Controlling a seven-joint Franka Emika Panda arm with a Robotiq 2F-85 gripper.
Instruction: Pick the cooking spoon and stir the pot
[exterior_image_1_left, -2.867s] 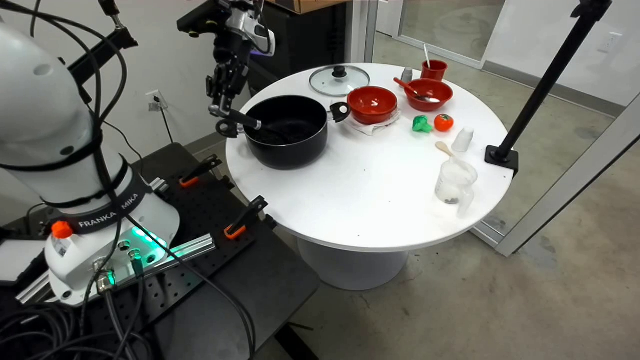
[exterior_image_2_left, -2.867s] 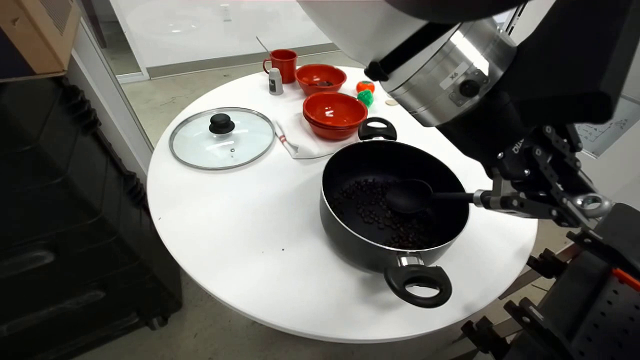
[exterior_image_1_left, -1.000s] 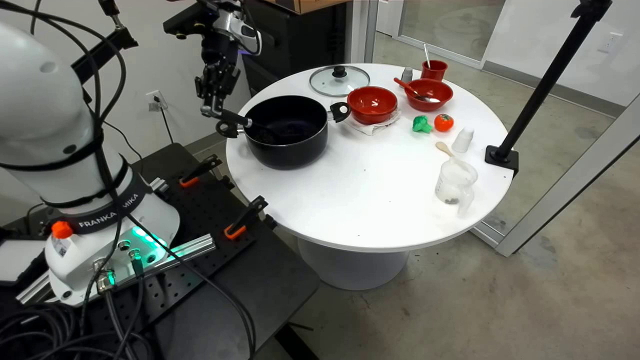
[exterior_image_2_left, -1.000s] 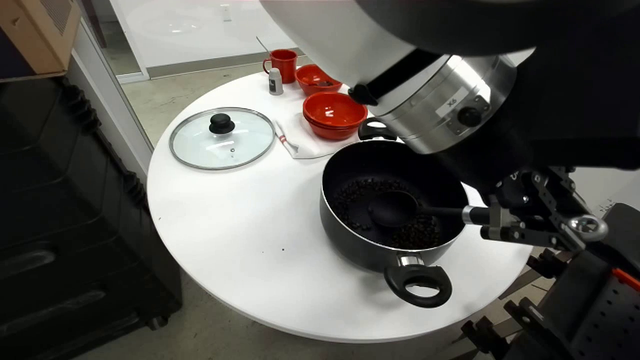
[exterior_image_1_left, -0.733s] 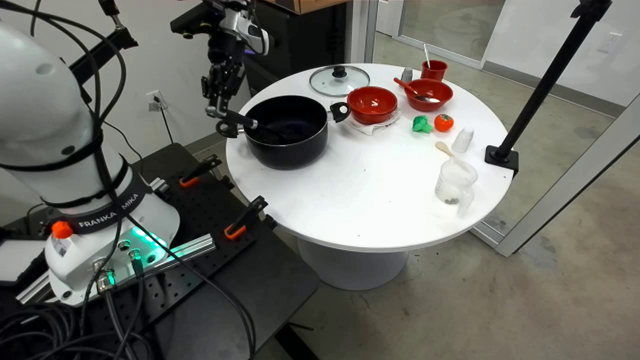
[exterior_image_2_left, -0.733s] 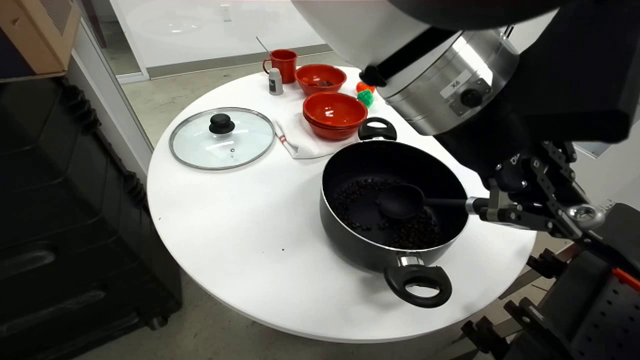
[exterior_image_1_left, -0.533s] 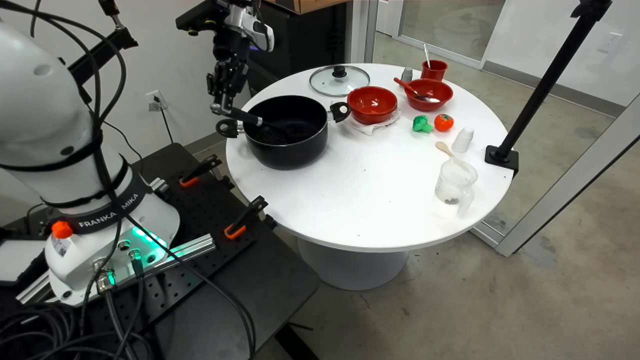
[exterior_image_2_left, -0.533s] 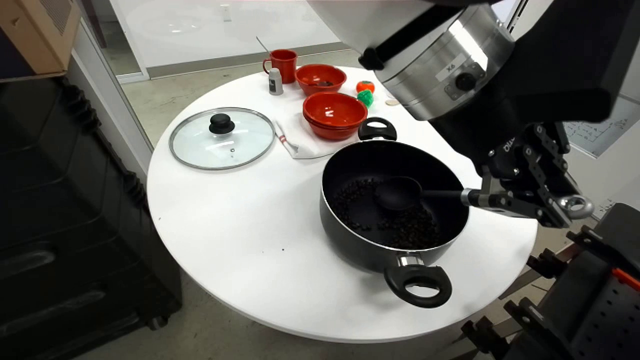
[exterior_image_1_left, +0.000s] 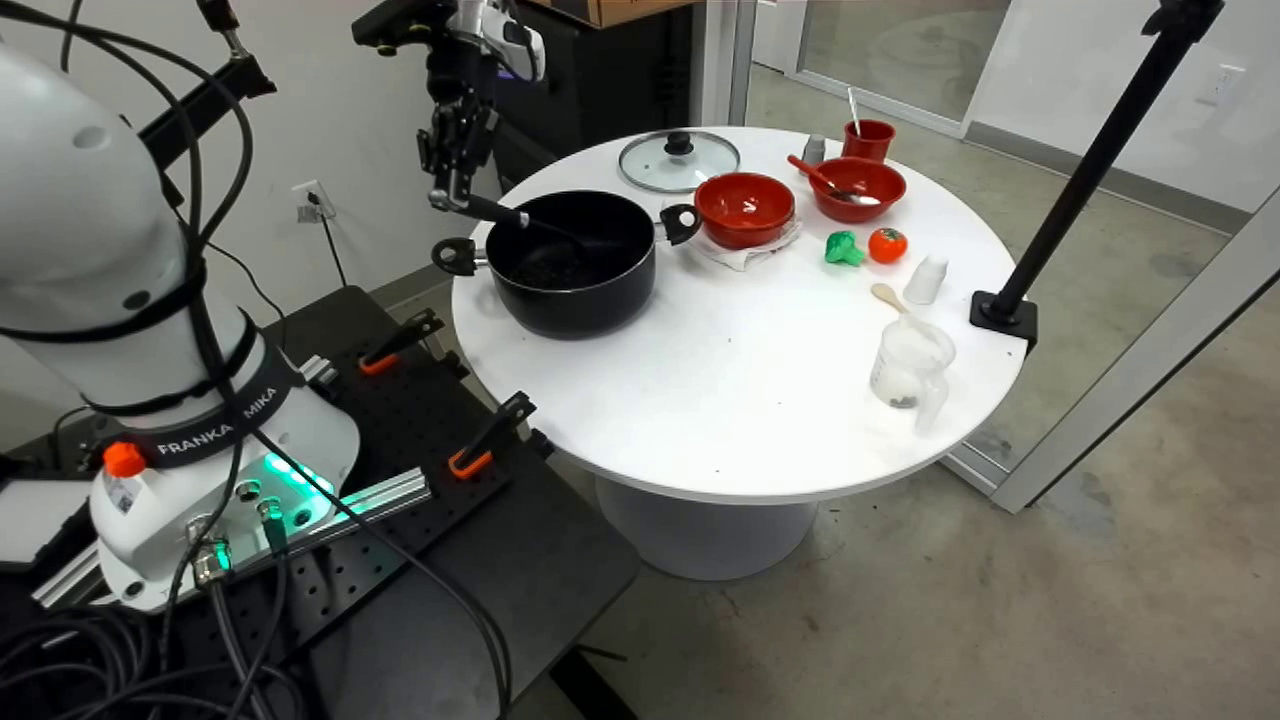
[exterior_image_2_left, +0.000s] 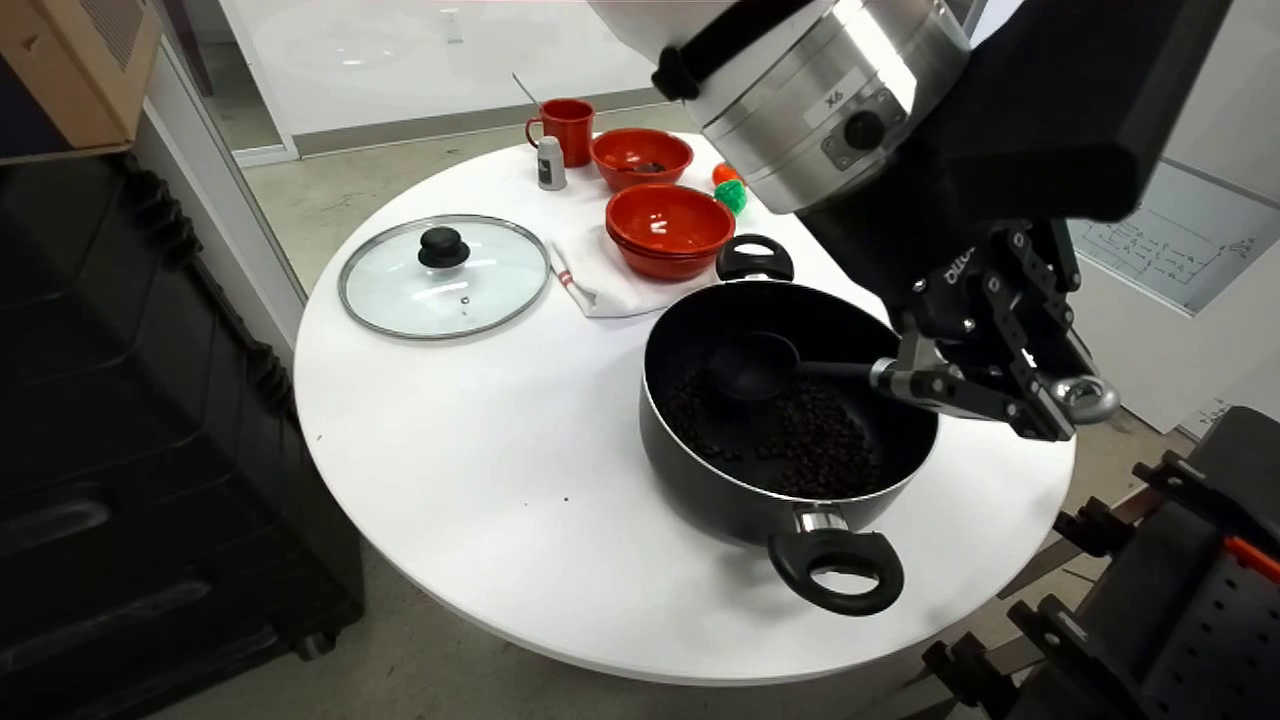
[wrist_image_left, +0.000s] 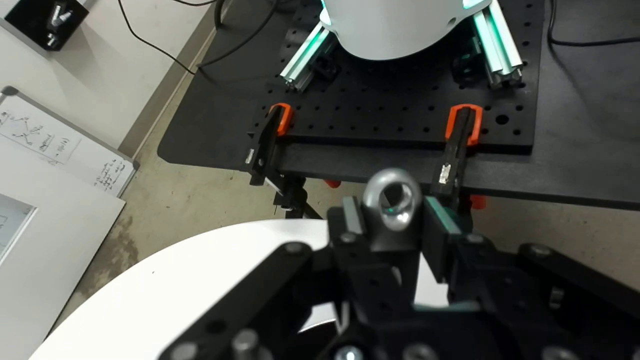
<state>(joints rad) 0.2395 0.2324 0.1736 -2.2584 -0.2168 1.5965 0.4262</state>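
The cooking spoon (exterior_image_2_left: 755, 365) is long and black, with a silver collar and a silver ring end. Its oval head is inside the wide black pot (exterior_image_2_left: 690, 485), toward the far left part in that exterior view. Dark beans (exterior_image_2_left: 825, 445) lie on the pot's bottom; I cannot tell whether the head touches it. My gripper (exterior_image_2_left: 930, 385) is shut on the handle just outside the rim, and the spoon slants down into the pot. The pot (exterior_image_1_left: 585, 312), spoon (exterior_image_1_left: 500, 212) and gripper (exterior_image_1_left: 452, 190) also show in an exterior view. In the wrist view, the spoon's ring end (wrist_image_left: 392, 227) sits between the fingers.
A glass lid (exterior_image_2_left: 400, 290) lies beside the pot. Stacked red bowls (exterior_image_2_left: 668, 255) stand on a white cloth near a pot handle (exterior_image_2_left: 755, 262). Farther off are a red bowl (exterior_image_1_left: 885, 180), red mug (exterior_image_1_left: 868, 142), tomato (exterior_image_1_left: 887, 245) and measuring cup (exterior_image_1_left: 905, 365).
In an exterior view, the gripper and spoon have moved left and slightly up over the last half second. The head has swung toward the pot's far left. The beans have shifted; the pot has not moved.
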